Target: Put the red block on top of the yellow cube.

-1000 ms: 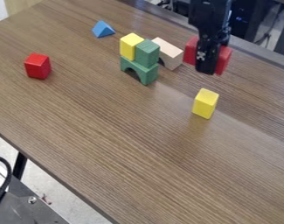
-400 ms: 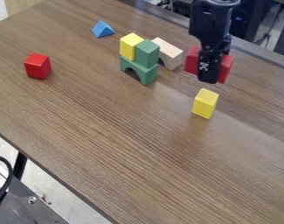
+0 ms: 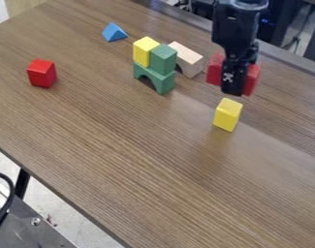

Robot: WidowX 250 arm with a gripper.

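Near smooth yellow block (image 3: 228, 115) | black claw (image 3: 232, 91) grasping flat-faced red block (image 3: 252, 79) | wood-grained tabletop (image 3: 140, 160) | arch-cut green block (image 3: 165, 83)

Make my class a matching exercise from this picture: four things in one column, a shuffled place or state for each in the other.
Things
1. Blue block
2. Green arch
3. Gripper
4. Yellow block nearest the gripper

Places and states
A. Has a small yellow block and a green block on top
B. Stands flat-topped on the table, nothing on it
C. Has a triangular end
D. Holds a red block

Right pairs: 1-C, 2-A, 3-D, 4-B
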